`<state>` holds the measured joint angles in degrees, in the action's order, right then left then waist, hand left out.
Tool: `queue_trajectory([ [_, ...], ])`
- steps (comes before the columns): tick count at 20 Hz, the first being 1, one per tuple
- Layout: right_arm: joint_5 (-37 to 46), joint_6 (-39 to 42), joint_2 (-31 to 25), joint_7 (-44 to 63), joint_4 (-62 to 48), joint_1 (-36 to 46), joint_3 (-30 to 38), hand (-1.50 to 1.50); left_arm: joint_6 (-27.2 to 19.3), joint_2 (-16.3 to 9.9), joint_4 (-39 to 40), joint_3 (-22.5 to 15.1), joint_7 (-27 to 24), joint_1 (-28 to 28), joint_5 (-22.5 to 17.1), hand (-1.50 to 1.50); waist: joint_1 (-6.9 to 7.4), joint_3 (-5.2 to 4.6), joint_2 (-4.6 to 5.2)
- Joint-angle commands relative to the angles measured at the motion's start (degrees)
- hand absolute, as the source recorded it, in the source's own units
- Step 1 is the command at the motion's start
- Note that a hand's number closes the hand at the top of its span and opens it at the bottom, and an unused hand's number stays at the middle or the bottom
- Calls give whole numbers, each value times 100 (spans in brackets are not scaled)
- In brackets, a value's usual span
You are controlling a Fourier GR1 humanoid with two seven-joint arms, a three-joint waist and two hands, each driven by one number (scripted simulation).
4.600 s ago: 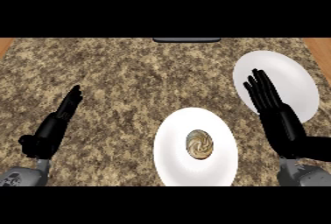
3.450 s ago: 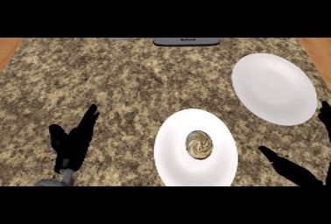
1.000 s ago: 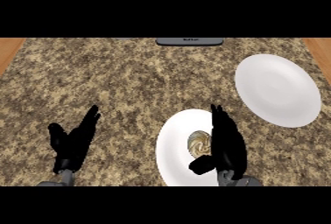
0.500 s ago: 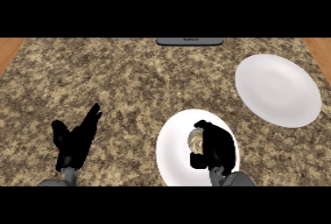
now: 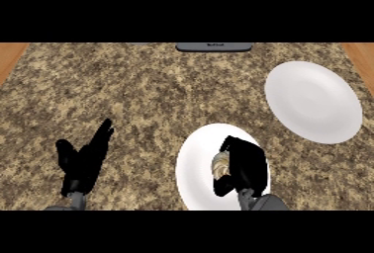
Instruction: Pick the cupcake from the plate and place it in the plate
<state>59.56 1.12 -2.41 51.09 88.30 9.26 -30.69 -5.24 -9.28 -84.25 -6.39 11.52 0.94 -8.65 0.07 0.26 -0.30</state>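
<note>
Now your right hand (image 5: 245,165) has its fingers curled round the cupcake (image 5: 219,165) on the near plate (image 5: 194,163); it's probably light and soft, so grip its base, not the frosting.

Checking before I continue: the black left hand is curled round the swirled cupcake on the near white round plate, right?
Wrong hand. The head view shows the black right hand curled round the swirled cupcake on the near white round plate; the left hand rests open over the counter.
</note>
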Motion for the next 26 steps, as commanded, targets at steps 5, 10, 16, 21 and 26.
queue_trajectory([
  [5, 847, -1509, 231, 1039, -940, 1745, 762, 150, 135, 33, 119, -61, 156, -121, -36, 0, 279, -27, 114],
  [10, 1848, -1832, 237, 2002, -1685, 2829, 1674, 150, 159, 83, 146, -172, 164, -261, 37, 0, 433, -46, 191],
  [16, 2910, -2364, 238, 2743, -2324, 3709, 2212, 150, 149, 285, 203, -375, 87, -220, 106, 0, 536, -40, 200],
  [21, 3619, -2918, 238, 3080, -2470, 3924, 2897, 150, 144, 95, 133, -194, 268, -291, 73, 0, 453, -24, 178],
  [26, 4077, -3680, 238, 3111, -2415, 3829, 3431, 150, 194, 35, 78, -141, 155, -148, 54, 0, 431, -17, 166],
])
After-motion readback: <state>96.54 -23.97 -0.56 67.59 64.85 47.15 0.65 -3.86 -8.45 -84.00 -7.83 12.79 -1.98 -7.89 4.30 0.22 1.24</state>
